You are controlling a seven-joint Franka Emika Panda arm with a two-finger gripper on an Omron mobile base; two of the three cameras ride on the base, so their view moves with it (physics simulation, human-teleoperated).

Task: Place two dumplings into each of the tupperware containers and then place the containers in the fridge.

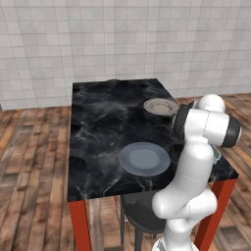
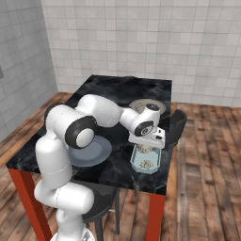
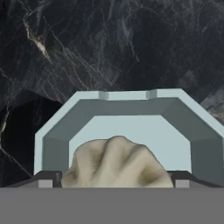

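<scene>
Here, in the left base view, the arm (image 1: 196,162) bends over the right edge of the black marble table (image 1: 103,127), hiding the tub; a blue-grey plate (image 1: 144,159) lies near the front and a beige plate (image 1: 161,106) farther back. From the right base view, the gripper (image 2: 147,145) hangs just above a pale tub (image 2: 147,162) at the table's near right edge, with two dumplings (image 2: 147,164) showing inside. In the hand view, a dumpling (image 3: 117,162) sits in the tub (image 3: 127,103) between the fingertips (image 3: 49,179), which stand wide apart; whether they touch it I cannot tell. This looks like the filling step; next, probably lifting clear.
</scene>
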